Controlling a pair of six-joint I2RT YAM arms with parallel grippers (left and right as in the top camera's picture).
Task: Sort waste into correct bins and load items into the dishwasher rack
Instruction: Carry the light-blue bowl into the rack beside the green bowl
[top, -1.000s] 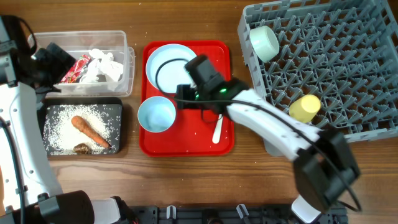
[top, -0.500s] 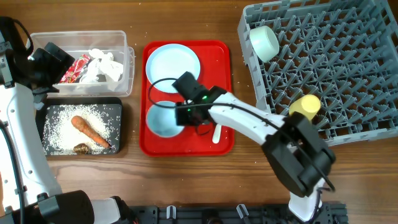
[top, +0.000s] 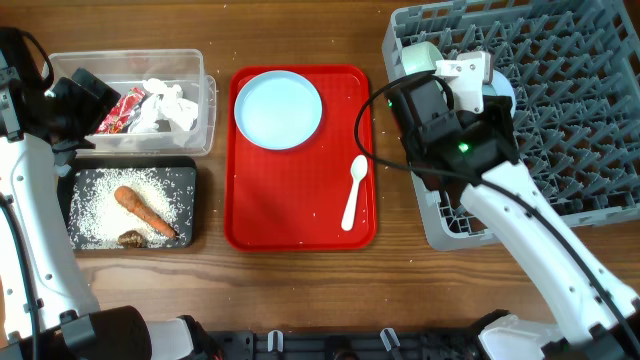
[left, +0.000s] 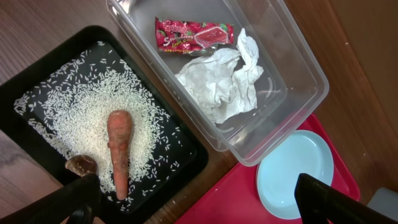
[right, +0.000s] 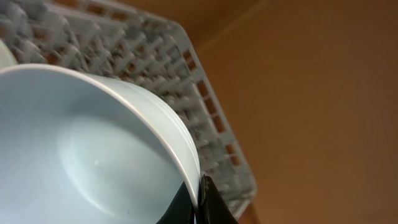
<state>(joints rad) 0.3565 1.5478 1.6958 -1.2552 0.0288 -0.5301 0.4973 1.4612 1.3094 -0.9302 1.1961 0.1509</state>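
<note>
Dishwasher rack fills the upper right. The right gripper hangs over it, pinching the light blue bowl by its rim. In the middle, the red tray holds the plate and spoon, both not loaded yet. At the left the waste looks sorted: tissue and wrapper in the clear tub, rice and carrot in the black tray. Above them the left gripper is wide and empty.

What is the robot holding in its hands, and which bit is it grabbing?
The right hand pinches the light blue bowl by its rim, above the dishwasher rack. The left hand is open and holds nothing.
</note>
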